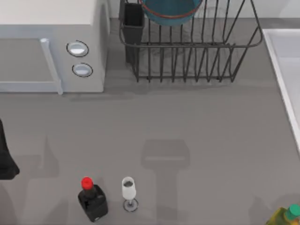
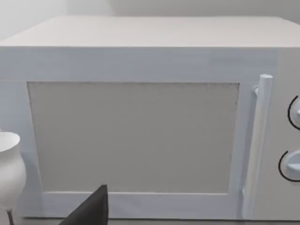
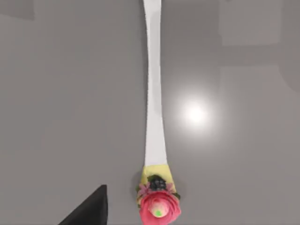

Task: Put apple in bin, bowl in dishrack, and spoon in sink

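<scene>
The blue bowl [image 1: 171, 11] with its reddish rim sits inside the black wire dishrack [image 1: 187, 56] at the back middle of the table. At the table's right edge lies the pale sink [image 1: 287, 65]. A long white spoon [image 3: 153, 108] with a yellow and pink flower end shows over the grey surface. A dark part of my right gripper [image 3: 91, 211] is beside that flower end, apart from it. My left arm [image 1: 5, 161] is parked at the left edge, and my left gripper [image 2: 91, 210] faces the microwave door. The apple and the bin are out of view.
A white microwave [image 1: 47, 47] with two knobs fills the back left. Near the front stand a dark bottle with a red cap [image 1: 92, 199] and a wine glass [image 1: 128, 190]. A yellow-green object [image 1: 283, 216] sits at the front right corner.
</scene>
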Controlling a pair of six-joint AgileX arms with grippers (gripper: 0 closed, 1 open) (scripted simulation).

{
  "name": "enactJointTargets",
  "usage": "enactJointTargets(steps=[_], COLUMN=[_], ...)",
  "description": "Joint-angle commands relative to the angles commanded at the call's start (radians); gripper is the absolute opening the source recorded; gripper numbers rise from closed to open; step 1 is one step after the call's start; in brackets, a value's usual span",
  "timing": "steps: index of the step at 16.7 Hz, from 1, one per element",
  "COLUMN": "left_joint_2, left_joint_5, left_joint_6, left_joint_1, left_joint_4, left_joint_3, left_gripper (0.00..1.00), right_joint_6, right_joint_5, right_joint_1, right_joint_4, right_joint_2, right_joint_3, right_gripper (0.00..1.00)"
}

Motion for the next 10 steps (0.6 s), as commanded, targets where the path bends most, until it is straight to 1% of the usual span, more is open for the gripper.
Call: enactJointTargets(steps=[3, 10], left_joint_2=[0.0, 0.0], left_joint_5=[0.0, 0.0], left_joint_6=[0.0, 0.0], left_joint_1=[0.0, 0.0], left_joint_4=[0.0, 0.0], left_joint_3=[0.0, 0.0], left_gripper=[1.0, 1.0], right_joint_6=[-0.071, -0.074], right_joint_5=[0.01, 0.01], right_joint_1=[-0.032, -0.03], right_joint_4=[-0.069, -0.056], right_joint_2=[0.074, 0.084], right_joint_3=[0.024, 0.012], right_gripper=[1.0, 1.0])
